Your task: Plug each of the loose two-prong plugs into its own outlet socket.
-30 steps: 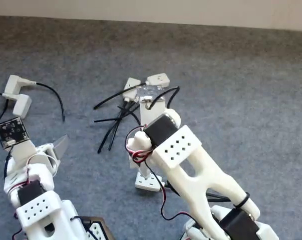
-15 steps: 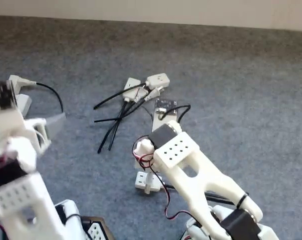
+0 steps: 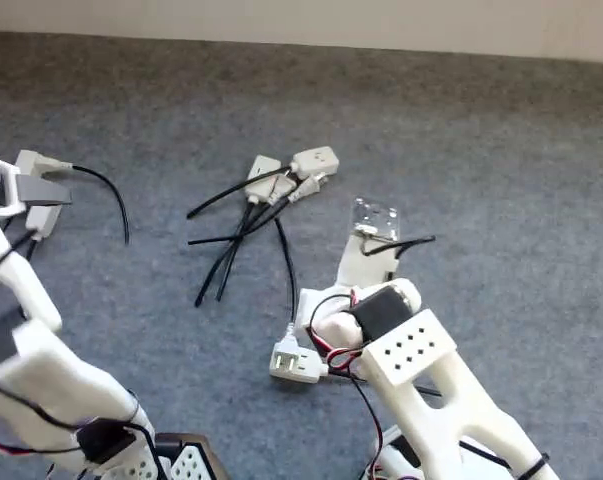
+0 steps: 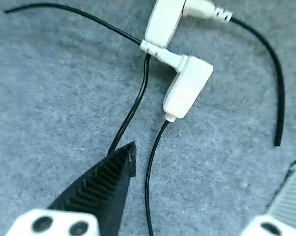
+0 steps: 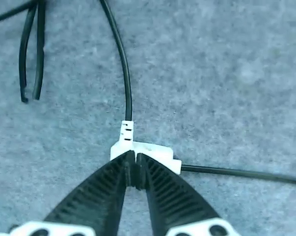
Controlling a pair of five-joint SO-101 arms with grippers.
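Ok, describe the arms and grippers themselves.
The left arm and right arm are white printed plastic with black servos; the right's link is perforated, with red and black wires. The right gripper has black ribbed fingers; the left gripper pairs a black ribbed finger with a pale one.

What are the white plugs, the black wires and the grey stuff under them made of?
The white plugs look like hard plastic: smooth, slightly shiny, with moulded edges. The black wires seem coated in rubber or soft plastic, since they bend in loose curves. The grey surface looks like carpet or felt: matte and fuzzy.
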